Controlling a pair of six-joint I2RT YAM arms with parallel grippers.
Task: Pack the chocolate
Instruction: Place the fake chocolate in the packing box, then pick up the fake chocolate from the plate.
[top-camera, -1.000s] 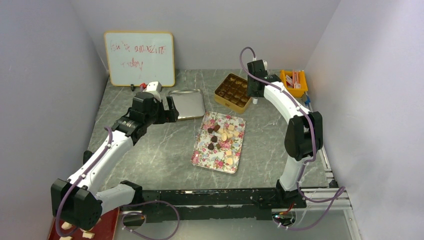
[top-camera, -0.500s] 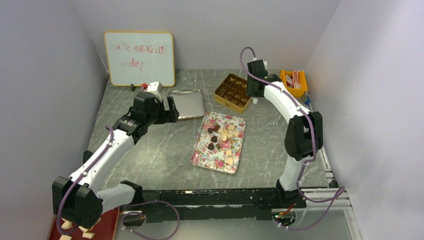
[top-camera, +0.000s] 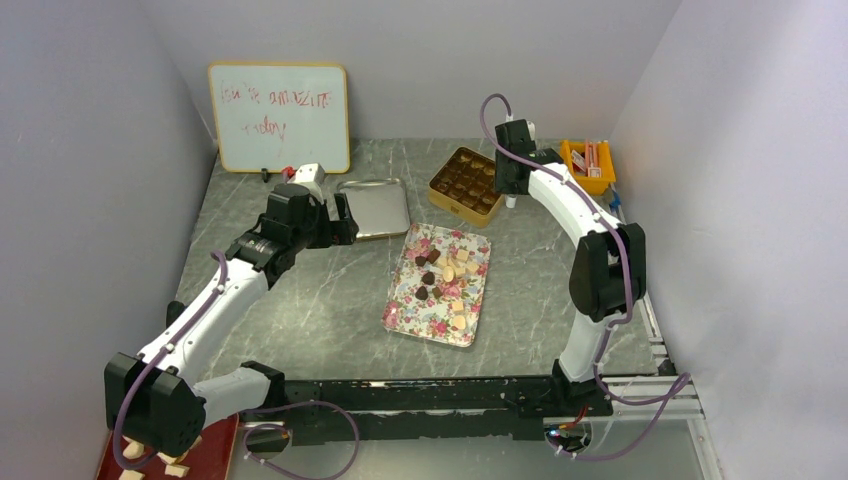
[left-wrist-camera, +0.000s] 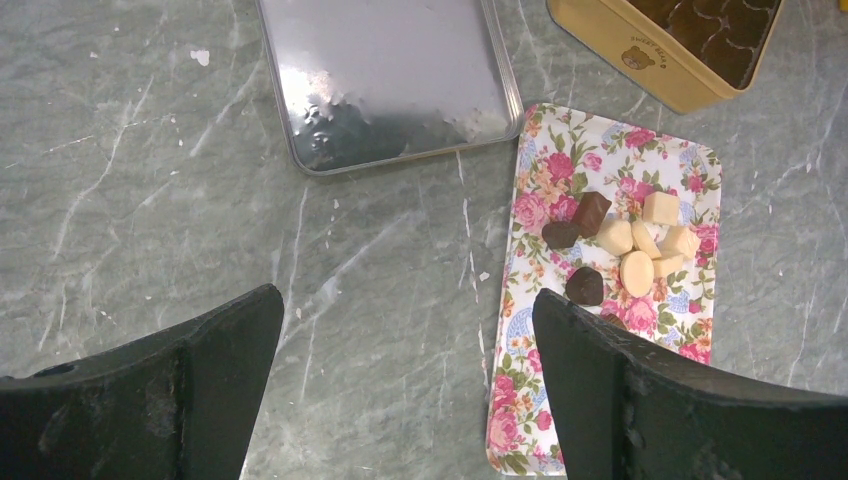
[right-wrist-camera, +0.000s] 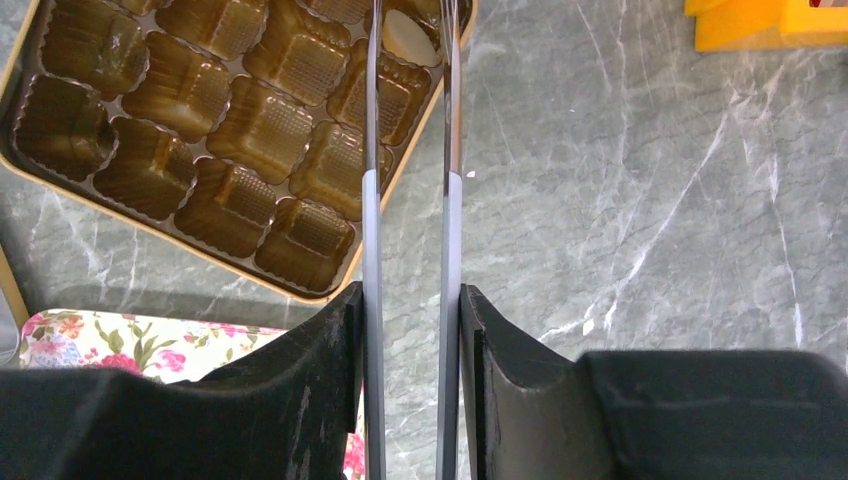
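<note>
The left end effector (left-wrist-camera: 405, 310) hangs spread, well left of the gold box (right-wrist-camera: 265, 130). The right end effector (right-wrist-camera: 410, 300) pinches tweezers (right-wrist-camera: 451, 230) over the box, their tips flanking a cream chocolate (right-wrist-camera: 405, 35).

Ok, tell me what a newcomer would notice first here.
The flowered tray mid-table, with dark and cream chocolates clustered on it. Behind it sits a gold box of brown cups, mostly empty, and the right gripper holds tweezers over its right side.

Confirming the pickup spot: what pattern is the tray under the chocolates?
The tray is floral, pink roses on white; clearest from left wrist.
</note>
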